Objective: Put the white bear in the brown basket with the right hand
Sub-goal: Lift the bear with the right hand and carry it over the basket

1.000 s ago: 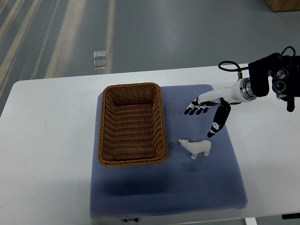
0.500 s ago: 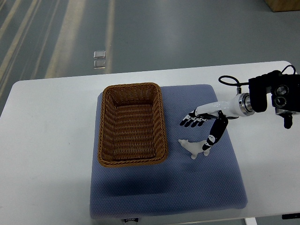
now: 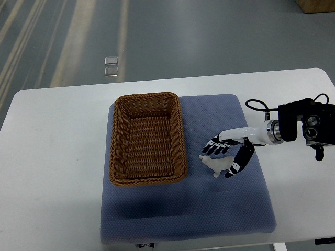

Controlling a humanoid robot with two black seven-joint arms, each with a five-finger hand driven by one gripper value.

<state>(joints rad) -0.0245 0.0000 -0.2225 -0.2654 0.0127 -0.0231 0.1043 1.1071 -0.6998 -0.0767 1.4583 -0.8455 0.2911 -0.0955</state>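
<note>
The right hand sits right of the frame's centre, on an arm that comes in from the right edge at mid height. Its fingers are spread and reach toward the left, dark at the tips and white nearer the wrist. The thumb hangs lower and apart from them, so the hand forms an open cradle. It is not closed on anything. The fingers lie along the upper side of the white bear and the thumb along its right side; whether they touch it cannot be told from above.

The white bear is a small pale figure, lying lengthwise with one narrow end pointing left. Its right end is partly covered by the thumb. It rests on the blue mat, just below the fingers and just left of the thumb, inside the open span of the hand.

The brown basket is a rectangular woven basket, left of the bear and near it but not touching. It stands on the left part of the same mat with nothing inside.

The mat lies on a white table that fills most of the lower frame. Grey floor shows across the top of the frame.
</note>
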